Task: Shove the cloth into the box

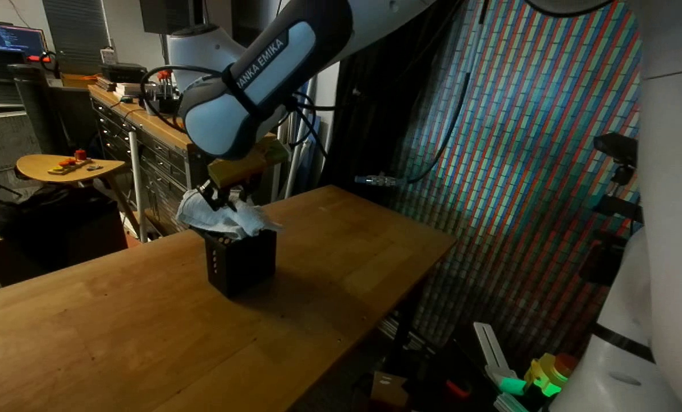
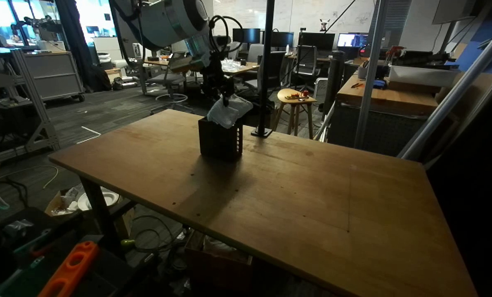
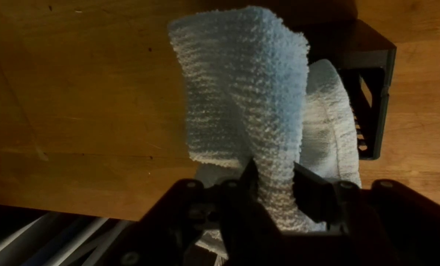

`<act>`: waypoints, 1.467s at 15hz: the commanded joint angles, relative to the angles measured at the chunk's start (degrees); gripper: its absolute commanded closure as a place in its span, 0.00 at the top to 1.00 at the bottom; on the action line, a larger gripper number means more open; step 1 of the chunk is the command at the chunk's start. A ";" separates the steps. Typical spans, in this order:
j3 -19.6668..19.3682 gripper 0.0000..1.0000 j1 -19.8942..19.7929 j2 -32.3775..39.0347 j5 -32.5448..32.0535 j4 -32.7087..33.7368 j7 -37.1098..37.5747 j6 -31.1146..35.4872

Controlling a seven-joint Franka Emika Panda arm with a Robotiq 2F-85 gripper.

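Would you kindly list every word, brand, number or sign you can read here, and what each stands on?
"ANKA EMIKA", on the robot arm; a black strap cuts off its start.
Screen text on a lit monitor: too small to read.
Marks on the whiteboard: too faint to read.
No lettering shows on the cloth or the black box.

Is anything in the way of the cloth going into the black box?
Nothing that I can see. The gripper pinches the cloth over the box, with nothing visible between them; the cloth hides much of the box's inside, though.
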 commanded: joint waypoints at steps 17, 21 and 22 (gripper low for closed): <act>1.32 0.05 -3.40 -0.09 15.32 0.09 -24.26 -0.38; 2.15 0.05 -3.86 -0.58 16.44 2.55 -28.94 -8.30; 2.40 0.05 -3.86 -0.33 17.08 3.05 -29.57 -10.40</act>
